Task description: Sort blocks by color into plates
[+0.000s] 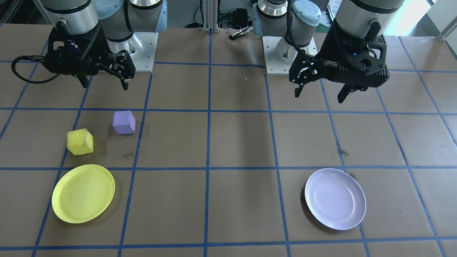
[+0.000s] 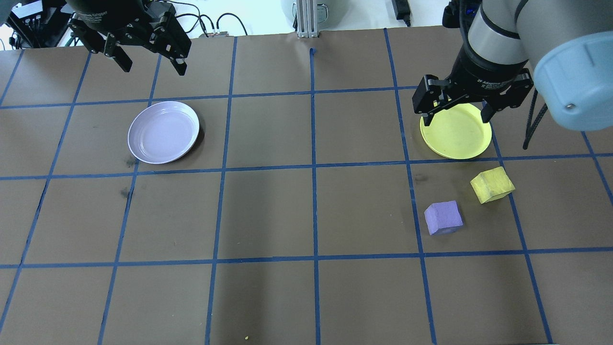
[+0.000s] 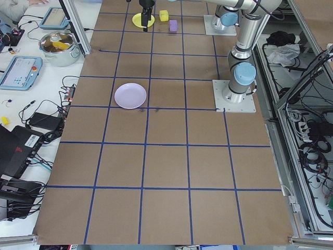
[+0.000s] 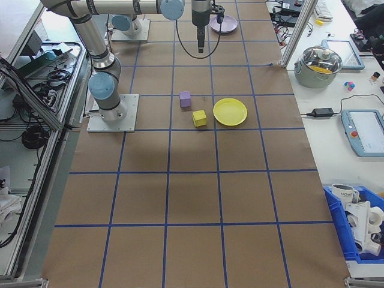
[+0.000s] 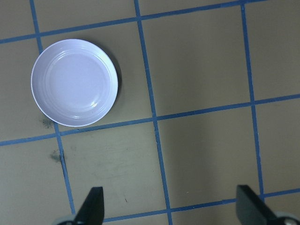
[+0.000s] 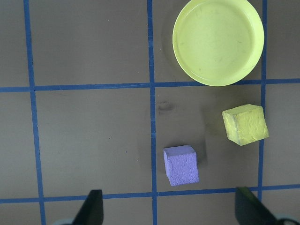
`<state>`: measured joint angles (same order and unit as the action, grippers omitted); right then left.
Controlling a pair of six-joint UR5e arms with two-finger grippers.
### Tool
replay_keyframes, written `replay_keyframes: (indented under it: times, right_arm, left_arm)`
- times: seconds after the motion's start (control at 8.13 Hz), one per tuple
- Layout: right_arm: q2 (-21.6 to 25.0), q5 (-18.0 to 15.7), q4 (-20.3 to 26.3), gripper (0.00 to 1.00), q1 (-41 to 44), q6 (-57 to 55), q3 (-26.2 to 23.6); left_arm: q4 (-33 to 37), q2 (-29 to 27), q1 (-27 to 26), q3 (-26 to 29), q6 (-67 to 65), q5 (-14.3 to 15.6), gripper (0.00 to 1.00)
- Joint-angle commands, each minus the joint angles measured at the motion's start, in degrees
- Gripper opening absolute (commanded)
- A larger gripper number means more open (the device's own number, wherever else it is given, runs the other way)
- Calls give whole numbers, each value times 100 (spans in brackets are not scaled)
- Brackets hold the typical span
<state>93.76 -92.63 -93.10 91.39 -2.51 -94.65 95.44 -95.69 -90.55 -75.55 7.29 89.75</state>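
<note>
The yellow block (image 2: 492,185) and the purple block (image 2: 443,217) both sit on the table on the robot's right side, near each other but not touching; the yellow plate (image 2: 455,136) lies just beyond the yellow block, while the lavender plate (image 2: 163,132) lies well apart on the left side; neither plate holds anything, so sorting looks not yet begun.

The right gripper (image 2: 455,109) hangs high above the blocks' area with its fingers spread wide and nothing between them; the left gripper (image 2: 148,52) hovers high near the lavender plate, likewise wide and empty. The likely first step is a pick by the right arm, since both blocks are on its side; to do it well, it should come straight down over one block, turn the wrist so the fingers meet two flat opposite faces of the tilted cube, and keep clear of the neighbouring block; the rough foam probably gives under pressure, so a gentle squeeze should do. The purple block will have to cross the table, perhaps by hand-over.

The table (image 2: 306,215) is covered in brown paper marked off by blue tape lines (image 2: 314,191), with a few dark smudges; beside it stands a bench with a lidded metal pot (image 4: 323,63), tablets and cables.
</note>
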Motion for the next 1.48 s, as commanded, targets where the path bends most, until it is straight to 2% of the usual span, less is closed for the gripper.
replay_keyframes:
  times: [0.0, 0.25, 0.37, 0.61, 0.86, 0.98, 1.23, 1.35]
  right_arm:
    - [-24, 8, -24, 100, 1, 22, -9]
    - [-260, -114, -33, 100, -226, 388, -9]
    - [-462, -350, -42, 100, -584, 800, -9]
    - [-735, -334, -112, 100, -1114, 944, -53]
    - [-1113, -404, -77, 100, -1386, 2126, -88]
    - [-1210, -527, -42, 100, -1501, 2419, -193]
    - [-1473, -624, -286, 100, -1651, 2571, -587]
    - [-1666, -790, -392, 100, -1660, 2710, -737]
  left_arm:
    - [71, 32, -7, -12, 1, 7, 100]
    - [72, -37, -7, -4, 1, -19, 100]
    - [72, -55, -7, -4, -26, -10, 100]
    - [80, 6, -7, -4, -17, -1, 100]
    - [63, 14, -16, -56, -35, -37, 100]
    - [63, 50, 2, -56, -17, -37, 100]
    - [72, 33, -7, -57, -17, -37, 100]
    - [72, 15, -7, -65, -17, -37, 100]
